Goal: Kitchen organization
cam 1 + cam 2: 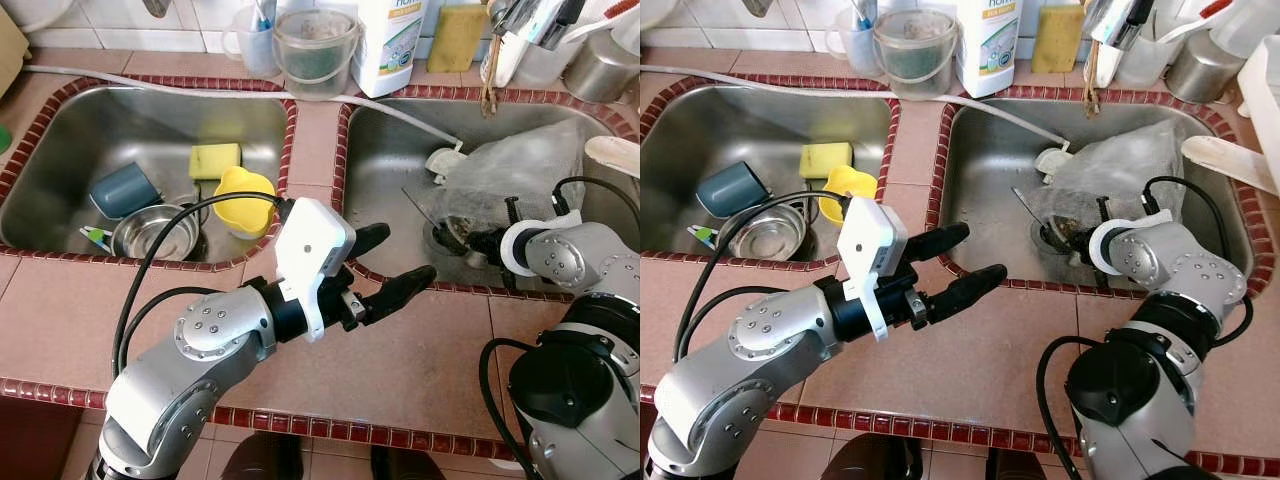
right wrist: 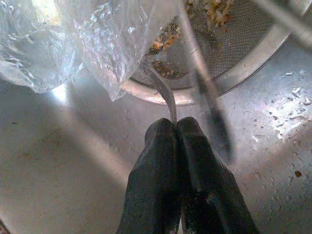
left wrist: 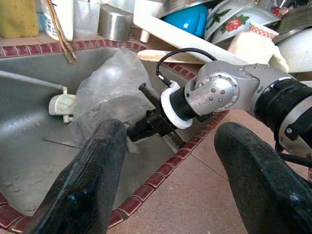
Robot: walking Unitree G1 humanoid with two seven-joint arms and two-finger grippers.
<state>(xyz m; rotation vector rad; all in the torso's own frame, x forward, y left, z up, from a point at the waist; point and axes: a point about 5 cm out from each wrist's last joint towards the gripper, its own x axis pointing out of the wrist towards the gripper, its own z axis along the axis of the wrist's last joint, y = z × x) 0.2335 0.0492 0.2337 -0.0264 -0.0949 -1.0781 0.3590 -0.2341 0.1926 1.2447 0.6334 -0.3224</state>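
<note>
Steel sink (image 1: 380, 170) at the frame's right held a crinkled clear plastic bag (image 1: 520, 165) half hiding the mesh strainer (image 2: 234, 34). Right gripper (image 2: 176, 127) pinched a thin metal handle (image 2: 163, 95), its far end lost under the bag. Left gripper (image 1: 393, 262) hung spread over the tiled counter (image 1: 420, 360).

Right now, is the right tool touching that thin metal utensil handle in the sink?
Touching. The right wrist view shows the right tool pinched shut on the thin metal utensil handle.
</note>
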